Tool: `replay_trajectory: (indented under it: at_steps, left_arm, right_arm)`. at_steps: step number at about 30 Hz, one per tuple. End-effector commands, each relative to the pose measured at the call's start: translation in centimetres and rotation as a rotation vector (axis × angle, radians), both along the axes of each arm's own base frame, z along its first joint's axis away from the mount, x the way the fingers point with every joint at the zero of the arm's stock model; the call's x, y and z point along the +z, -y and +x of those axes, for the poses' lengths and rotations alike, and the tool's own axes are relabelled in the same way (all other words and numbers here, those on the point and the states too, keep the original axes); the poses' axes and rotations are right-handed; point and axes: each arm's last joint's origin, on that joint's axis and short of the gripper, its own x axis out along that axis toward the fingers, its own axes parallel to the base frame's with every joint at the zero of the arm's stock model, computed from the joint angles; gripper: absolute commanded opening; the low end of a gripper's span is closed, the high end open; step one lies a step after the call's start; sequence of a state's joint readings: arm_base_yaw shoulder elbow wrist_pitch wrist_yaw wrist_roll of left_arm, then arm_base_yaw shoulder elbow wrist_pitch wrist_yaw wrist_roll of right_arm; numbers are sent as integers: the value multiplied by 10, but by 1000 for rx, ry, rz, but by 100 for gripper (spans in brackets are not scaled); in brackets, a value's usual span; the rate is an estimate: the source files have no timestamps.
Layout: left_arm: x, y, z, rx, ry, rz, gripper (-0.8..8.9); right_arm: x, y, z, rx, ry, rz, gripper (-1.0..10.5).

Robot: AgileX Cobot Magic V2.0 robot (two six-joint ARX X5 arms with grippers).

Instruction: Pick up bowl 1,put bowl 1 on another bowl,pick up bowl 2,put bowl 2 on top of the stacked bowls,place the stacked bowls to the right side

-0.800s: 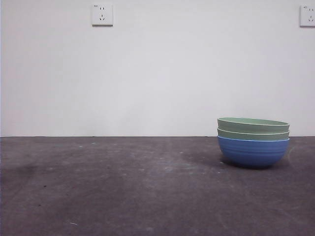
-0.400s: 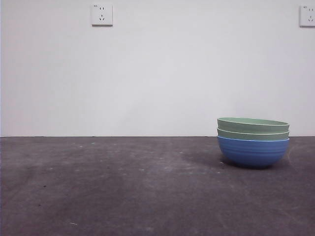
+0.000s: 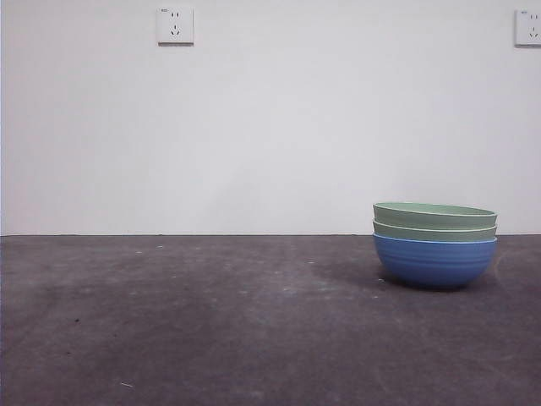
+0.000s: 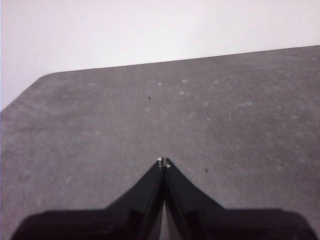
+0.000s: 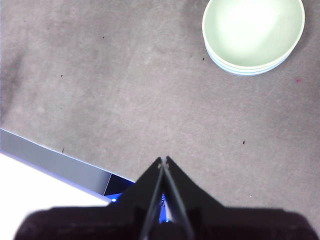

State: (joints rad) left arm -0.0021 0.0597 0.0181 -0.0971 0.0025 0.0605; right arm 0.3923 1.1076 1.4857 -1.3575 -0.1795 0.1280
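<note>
Both pincers [image 4: 163, 162] [image 5: 163, 160] clenched, empty, stacked bowls [image 3: 434, 244] unmoved at right.

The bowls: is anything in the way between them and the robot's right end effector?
Nothing visible. In the right wrist view, only bare table lies between the right end effector, its jaws shut, and the stacked bowls. The front view shows the bowls standing alone at the right.

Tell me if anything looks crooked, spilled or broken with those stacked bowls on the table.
Nothing stands out. The two green bowls sit nested level in the blue bowl, upright on the table. No spill or damage shows. Both the left gripper and the right gripper are shut and clear of the stack.
</note>
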Motion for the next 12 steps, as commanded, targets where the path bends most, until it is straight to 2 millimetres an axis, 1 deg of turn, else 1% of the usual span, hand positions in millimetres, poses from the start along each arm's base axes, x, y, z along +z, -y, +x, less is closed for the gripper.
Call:
replay_trajectory:
  at_steps: [1,4,12]
  left_arm:
    - [-7,0,-1,7,-30,-16,-3]
    - [-10,0,-3,8,-64,-16,-3]
    - [-9,0,-4,15,-47,-66,-3]
  right_arm:
    - [-2,1,-1,-10,-20,-6,4]
    - [-2,1,-1,-9,-19,-5,4]
    - [-2,1,-1,-9,-19,-5,4]
